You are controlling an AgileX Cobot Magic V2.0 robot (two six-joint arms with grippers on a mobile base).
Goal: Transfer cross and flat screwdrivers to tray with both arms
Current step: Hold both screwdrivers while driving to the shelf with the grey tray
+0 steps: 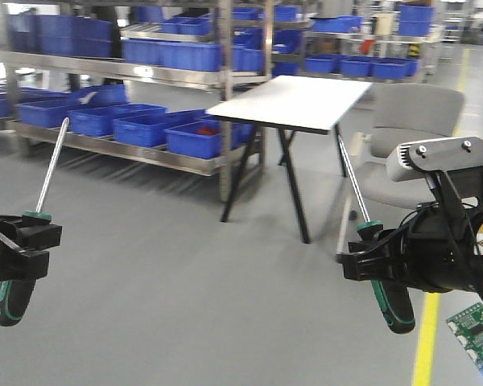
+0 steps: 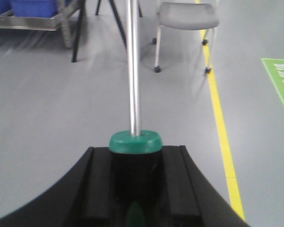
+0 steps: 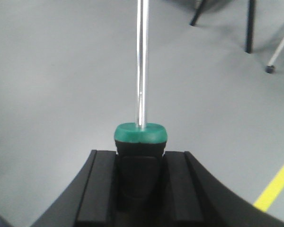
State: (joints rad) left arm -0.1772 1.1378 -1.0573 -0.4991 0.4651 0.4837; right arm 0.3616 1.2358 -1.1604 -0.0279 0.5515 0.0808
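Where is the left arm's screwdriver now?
Front view, far left: the screwdriver is clamped in the left gripper, held in the air, shaft tilted up toward the blue bins.

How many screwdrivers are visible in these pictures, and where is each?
2. The left screwdriver is clamped in the left end effector, shaft pointing up; the right screwdriver is clamped in the right end effector, likewise. The blue bins could hide more.

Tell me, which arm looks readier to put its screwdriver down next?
Neither, clearly. The left gripper clamps one screwdriver by its handle, shaft up; the right gripper clamps the other screwdriver likewise. No tray is in view, so neither is shown nearer.
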